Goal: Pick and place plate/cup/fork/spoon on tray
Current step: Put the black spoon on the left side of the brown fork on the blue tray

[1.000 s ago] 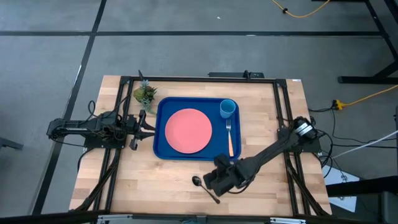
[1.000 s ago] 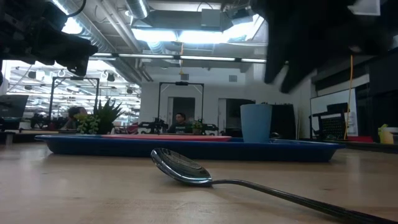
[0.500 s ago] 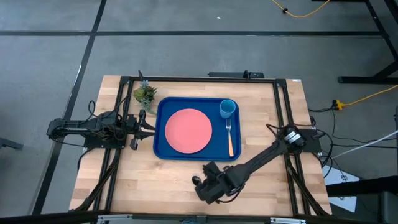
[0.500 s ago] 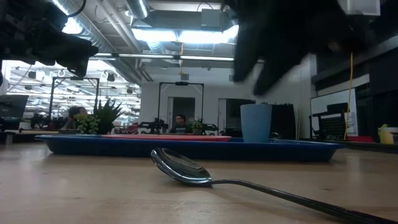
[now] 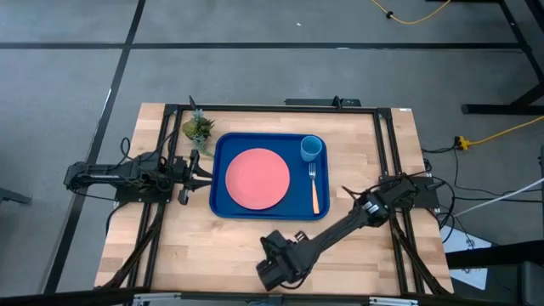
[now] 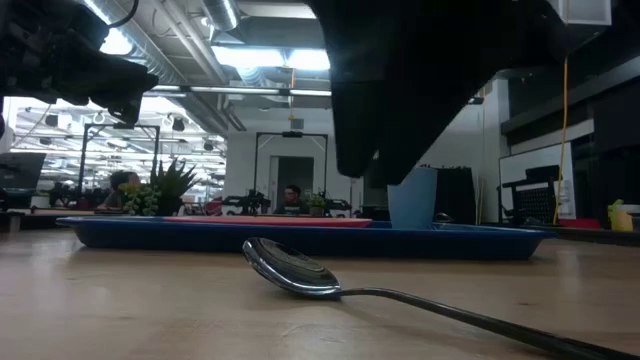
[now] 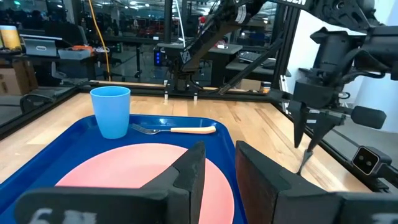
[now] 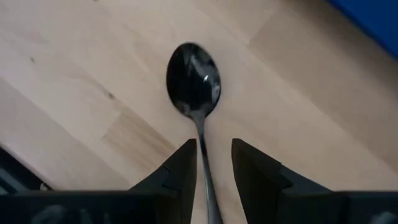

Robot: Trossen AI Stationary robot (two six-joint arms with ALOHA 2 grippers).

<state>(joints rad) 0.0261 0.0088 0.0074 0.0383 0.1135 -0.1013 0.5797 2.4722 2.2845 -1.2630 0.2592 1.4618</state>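
The dark spoon (image 8: 193, 78) lies on the wooden table near its near edge, bowl up (image 6: 290, 268). My right gripper (image 8: 214, 149) hangs above its handle, fingers close together and pointing down; in the high view (image 5: 268, 272) it hides the spoon. The blue tray (image 5: 217, 204) holds the pink plate (image 5: 257, 178), the light-blue cup (image 5: 311, 148) and the tan-handled fork (image 5: 314, 189). My left gripper (image 5: 204, 172) waits at the tray's left edge, fingers close together (image 7: 217, 152).
A small potted plant (image 5: 197, 129) stands at the tray's far left corner. Black frame rails (image 5: 384, 153) run along the table's sides. Bare wood lies between the tray and the near edge.
My right gripper has gone from the tray's near right corner toward the table's near edge and left, and now stands over the spoon. The spoon has stayed where it was.
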